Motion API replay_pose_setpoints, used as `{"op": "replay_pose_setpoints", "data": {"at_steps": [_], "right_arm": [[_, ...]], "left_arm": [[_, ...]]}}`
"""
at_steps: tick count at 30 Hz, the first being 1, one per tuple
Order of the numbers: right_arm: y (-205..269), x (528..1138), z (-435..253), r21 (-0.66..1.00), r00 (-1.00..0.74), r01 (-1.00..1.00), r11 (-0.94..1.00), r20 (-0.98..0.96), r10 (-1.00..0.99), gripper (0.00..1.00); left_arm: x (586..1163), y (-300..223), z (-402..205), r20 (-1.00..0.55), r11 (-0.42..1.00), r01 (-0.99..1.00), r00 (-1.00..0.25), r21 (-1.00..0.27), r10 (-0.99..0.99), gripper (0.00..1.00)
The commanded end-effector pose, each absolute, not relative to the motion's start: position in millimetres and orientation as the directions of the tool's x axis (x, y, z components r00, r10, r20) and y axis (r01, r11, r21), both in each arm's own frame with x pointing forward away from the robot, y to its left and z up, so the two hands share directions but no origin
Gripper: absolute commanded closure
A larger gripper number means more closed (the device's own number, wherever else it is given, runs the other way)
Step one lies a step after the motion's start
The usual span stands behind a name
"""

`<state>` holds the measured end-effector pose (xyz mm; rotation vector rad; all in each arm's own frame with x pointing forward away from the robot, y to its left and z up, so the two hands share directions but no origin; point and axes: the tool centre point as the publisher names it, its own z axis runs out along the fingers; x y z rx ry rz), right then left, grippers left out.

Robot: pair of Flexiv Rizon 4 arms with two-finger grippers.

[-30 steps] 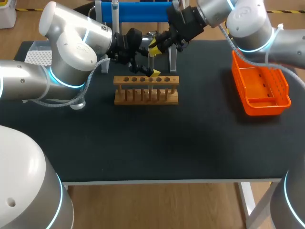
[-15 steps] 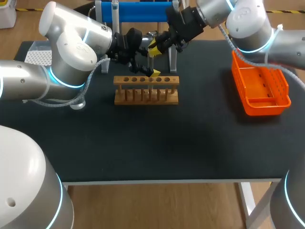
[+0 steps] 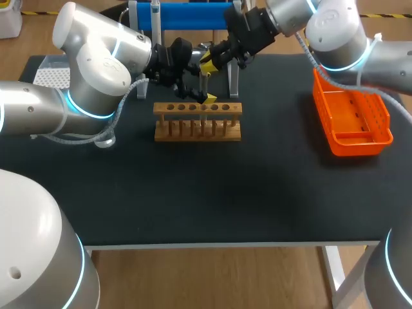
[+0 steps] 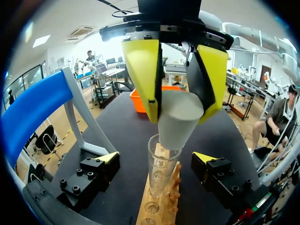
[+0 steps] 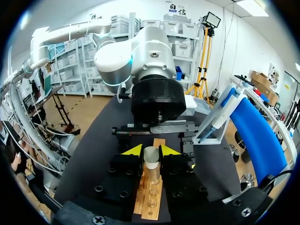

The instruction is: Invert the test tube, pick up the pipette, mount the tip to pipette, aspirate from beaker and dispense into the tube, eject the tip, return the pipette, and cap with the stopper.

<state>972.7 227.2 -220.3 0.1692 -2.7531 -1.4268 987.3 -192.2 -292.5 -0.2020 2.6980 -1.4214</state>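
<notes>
Step in hand, as judged: the last one, capping with the stopper (image 4: 178,119). Head view: at the upper centre of the frame the right gripper (image 3: 208,61) hangs above the wooden tube rack (image 3: 197,121) on the worktop (image 3: 257,187). The left gripper (image 3: 205,95) sits just over the rack, beside the test tube (image 3: 204,82). Left wrist view: its own fingers stand wide apart, one on each side of the tube, gripping nothing. The right gripper's fingers clamp the stopper from two sides at the tube's mouth; contact with the rim cannot be told. The tube stands in the rack, long axis vertical, mouth up. The stopper's narrow end points down at the mouth, slightly tilted. Right wrist view: the stopper is pinched between its own fingers, with tube and rack directly under it. The next move calls for squaring the stopper to the tube axis, then a straight descent under light pressure.
</notes>
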Motion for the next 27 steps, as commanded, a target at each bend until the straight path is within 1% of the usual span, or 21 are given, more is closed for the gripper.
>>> {"op": "replay_pose_setpoints", "data": {"at_steps": [1, 27], "right_arm": [[228.6, 973.3, -222.0, 0.815, -0.993, -0.079, 0.574, -0.014, -0.117, 1.00], [229.3, 976.8, -221.4, 0.822, -0.994, -0.075, 0.565, -0.019, -0.104, 1.00]], "left_arm": [[988.4, -192.4, -291.8, -0.011, 0.563, -0.078, -0.988, -0.823, -0.154, 0.00], [988.4, -192.4, -291.8, -0.011, 0.563, -0.078, -0.988, -0.823, -0.154, 0.00]]}}
